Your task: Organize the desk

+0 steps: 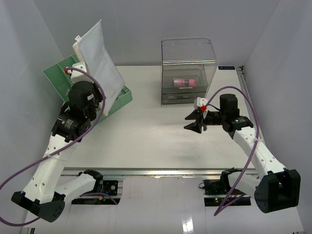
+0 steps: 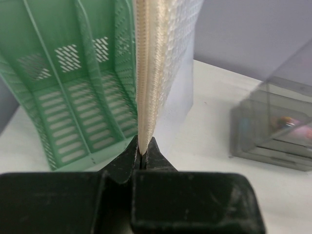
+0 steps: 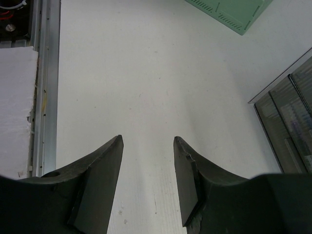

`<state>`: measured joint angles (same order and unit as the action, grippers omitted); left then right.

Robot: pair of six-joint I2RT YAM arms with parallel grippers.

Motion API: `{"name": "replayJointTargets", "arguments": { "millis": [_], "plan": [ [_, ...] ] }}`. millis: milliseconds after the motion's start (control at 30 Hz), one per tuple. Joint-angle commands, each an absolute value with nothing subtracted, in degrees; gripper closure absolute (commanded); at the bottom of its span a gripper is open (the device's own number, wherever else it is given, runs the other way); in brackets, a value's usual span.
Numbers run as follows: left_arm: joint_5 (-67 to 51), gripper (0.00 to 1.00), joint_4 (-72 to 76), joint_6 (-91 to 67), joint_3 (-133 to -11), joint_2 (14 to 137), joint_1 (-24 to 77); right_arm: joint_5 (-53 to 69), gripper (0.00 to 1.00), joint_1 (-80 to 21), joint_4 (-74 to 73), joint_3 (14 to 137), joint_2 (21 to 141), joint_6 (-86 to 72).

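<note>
The desk point(image 1: 146, 141) is a white tabletop. My left gripper point(image 2: 142, 148) is shut on the bottom edge of a white padded envelope point(image 1: 100, 58), holding it upright and tilted above a green slotted file tray point(image 1: 124, 97) at the back left. In the left wrist view the envelope's cream edge point(image 2: 145, 73) rises straight from the jaws, with the tray's dividers point(image 2: 73, 87) just left of it. Over the right middle of the desk, my right gripper point(image 1: 193, 123) hovers open. Only bare tabletop shows between its fingers point(image 3: 109, 165).
A clear plastic drawer box point(image 1: 187, 73) stands at the back centre with a pink item point(image 1: 184, 81) inside. It shows at the right of both wrist views point(image 2: 273, 131) point(image 3: 287, 112). A metal rail point(image 1: 156, 171) runs along the front edge. Pale walls enclose the sides.
</note>
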<state>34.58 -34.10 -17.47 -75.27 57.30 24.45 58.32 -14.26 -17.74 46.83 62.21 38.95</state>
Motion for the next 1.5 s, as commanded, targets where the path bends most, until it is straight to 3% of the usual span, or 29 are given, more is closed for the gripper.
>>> {"name": "replayJointTargets", "arguments": {
  "millis": [0, 233, 500, 933, 1467],
  "plan": [
    [26.5, 1.00, -36.3, -24.1, -78.0, 54.6, 24.3, 60.1, 0.47, -14.1, -15.5, 46.0, 62.2, 37.7],
    [26.5, 1.00, -38.7, -29.3, -78.1, 55.9, 23.8, 61.9, 0.45, -14.6, -16.1, 46.0, 62.2, 38.4],
    [30.8, 1.00, -42.0, -33.6, -78.4, 56.6, 22.3, 53.6, 0.37, -27.2, -16.5, 47.2, 63.0, 40.6],
    [48.5, 1.00, -37.2, -22.4, -77.4, 61.7, 20.0, 51.5, 0.37, -27.7, -15.6, 45.8, 64.2, 40.6],
    [49.1, 1.00, -20.6, -4.3, -77.4, 71.4, 14.4, 50.7, 0.37, -27.6, -15.6, 45.4, 65.1, 41.2]
  ]
}}
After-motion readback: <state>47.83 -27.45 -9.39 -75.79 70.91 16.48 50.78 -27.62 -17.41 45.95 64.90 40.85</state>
